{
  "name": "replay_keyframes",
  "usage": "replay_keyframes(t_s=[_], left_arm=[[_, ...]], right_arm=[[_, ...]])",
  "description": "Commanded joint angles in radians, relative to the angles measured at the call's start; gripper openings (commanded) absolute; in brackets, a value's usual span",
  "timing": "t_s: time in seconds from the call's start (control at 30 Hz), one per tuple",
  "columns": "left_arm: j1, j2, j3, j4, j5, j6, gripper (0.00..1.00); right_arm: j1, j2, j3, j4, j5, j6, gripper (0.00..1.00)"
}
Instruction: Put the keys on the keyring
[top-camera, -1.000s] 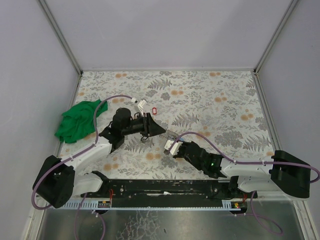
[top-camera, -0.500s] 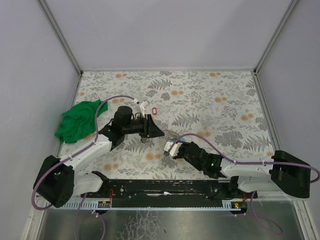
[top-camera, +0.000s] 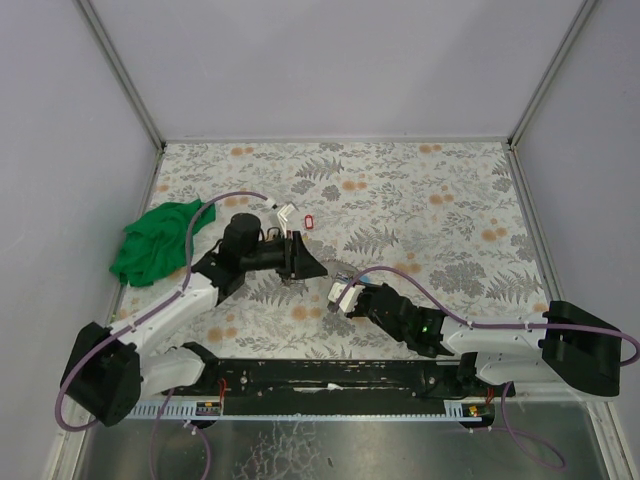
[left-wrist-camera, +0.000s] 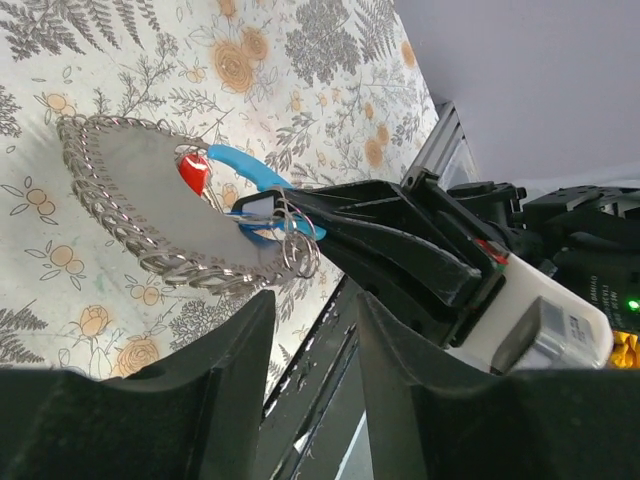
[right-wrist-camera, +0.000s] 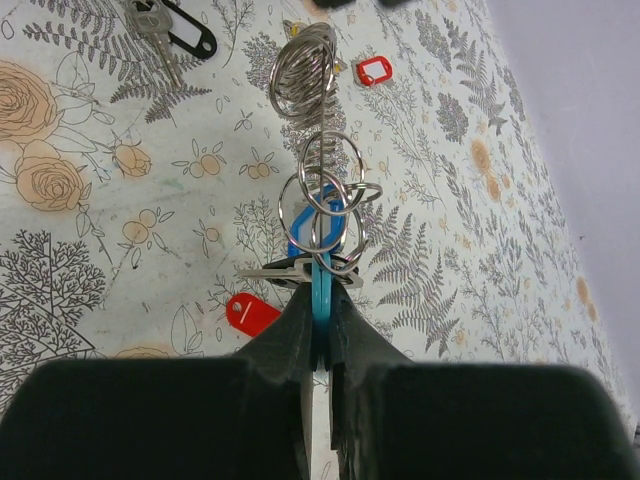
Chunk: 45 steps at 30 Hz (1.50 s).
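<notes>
Counter w/ floral cover: green cloth at left edge, red tag nr centre, black-tag key in front of it.

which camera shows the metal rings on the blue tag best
Right wrist: the metal rings show close and sharp, linked to the blue tag pinched in the right gripper's jaws. Left wrist shows them large at that gripper's tip. Top external: too small to make out.

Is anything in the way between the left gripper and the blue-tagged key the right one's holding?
Yes, a looped metal coil. The left gripper, jaws open, faces the blue-tagged key pinched in the right gripper, with the coil between them. The metal rings and a red tag also hang beside that key.
</notes>
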<state>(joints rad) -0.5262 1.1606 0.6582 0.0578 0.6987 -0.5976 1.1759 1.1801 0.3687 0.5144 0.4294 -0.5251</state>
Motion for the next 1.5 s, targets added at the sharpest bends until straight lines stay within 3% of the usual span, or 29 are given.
replay_keyframes(t_s=[0.0, 0.37, 0.73, 1.0, 1.47], left_arm=[[0.004, -0.113, -0.044, 0.026, -0.078, -0.021, 0.39], [0.003, -0.237, -0.363, 0.532, -0.208, -0.279, 0.41], [0.001, -0.061, -0.548, 1.091, -0.304, -0.535, 0.42], [-0.022, 0.131, -0.533, 1.317, -0.350, -0.617, 0.41], [-0.056, 0.331, -0.468, 1.456, -0.375, -0.684, 0.39]], right_arm=[[0.004, -0.009, 0.017, 0.019, 0.031, 0.057, 0.00], [0.005, 0.012, 0.033, 0.063, 0.076, 0.234, 0.00], [0.004, 0.053, 0.055, 0.107, 0.110, 0.282, 0.00], [0.004, 0.087, 0.077, 0.140, 0.114, 0.311, 0.00], [0.004, 0.100, 0.091, 0.157, 0.107, 0.305, 0.00]])
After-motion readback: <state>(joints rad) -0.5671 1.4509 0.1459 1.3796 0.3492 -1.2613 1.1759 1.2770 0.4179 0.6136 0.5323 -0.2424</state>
